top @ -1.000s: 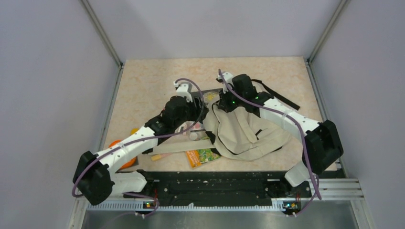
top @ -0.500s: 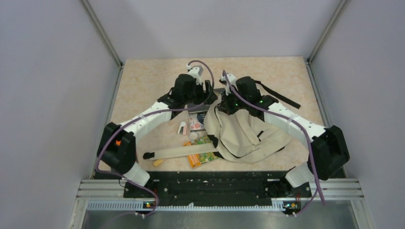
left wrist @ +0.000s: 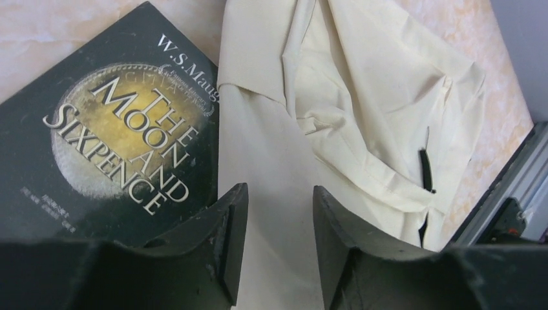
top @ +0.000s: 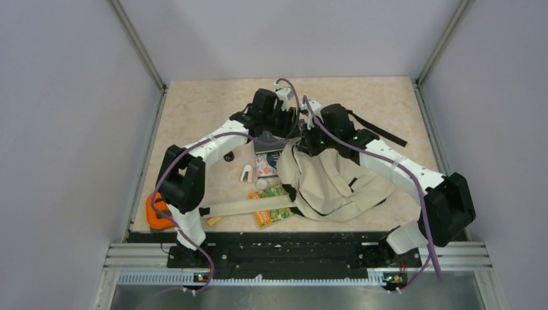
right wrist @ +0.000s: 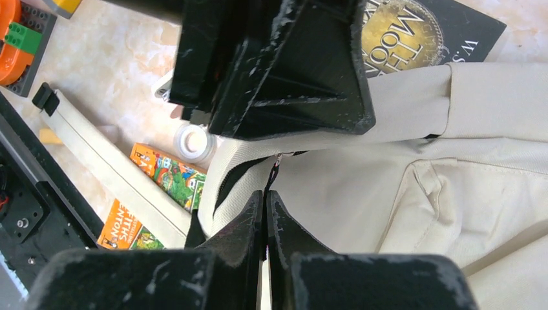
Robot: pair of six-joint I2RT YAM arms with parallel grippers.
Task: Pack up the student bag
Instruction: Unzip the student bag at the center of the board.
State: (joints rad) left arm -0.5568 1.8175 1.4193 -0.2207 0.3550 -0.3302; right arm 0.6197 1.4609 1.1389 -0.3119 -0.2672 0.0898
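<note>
Broadly, the worktop (top: 194, 110) carries everything; the student bag (top: 329, 184) lies slumped a little toward 4 o'clock from its centre, mouth end pointing to 11 o'clock, where both arms meet over it; it looks soft and limp, light for its bulk, so I judge it will sag and fold rather than hold any shape, and the smooth panels would slip out of a shallow pinch; the better places to take hold are probably the stitched rim of the opening, a zip pull, or the thicker webbing; one side likely needs lifting while the other is kept down, or the mouth will fall shut; the left end effector (left wrist: 279, 194) hangs over pale fabric with its fingers partly apart and nothing between them; the right end effector (right wrist: 265, 197) is fully closed at the bag's upper edge, a thin dark line running into the seam of its fingers, though whether that is truly gripped I cannot tell; a dark paperback (left wrist: 123, 129) lies at the bag's 11 o'clock, partly under the cloth; a beige strap (top: 239, 206) trails toward 8 o'clock; a picture booklet (top: 274, 212) lies partly under it; a white cap (right wrist: 192, 142) sits near that booklet.
</note>
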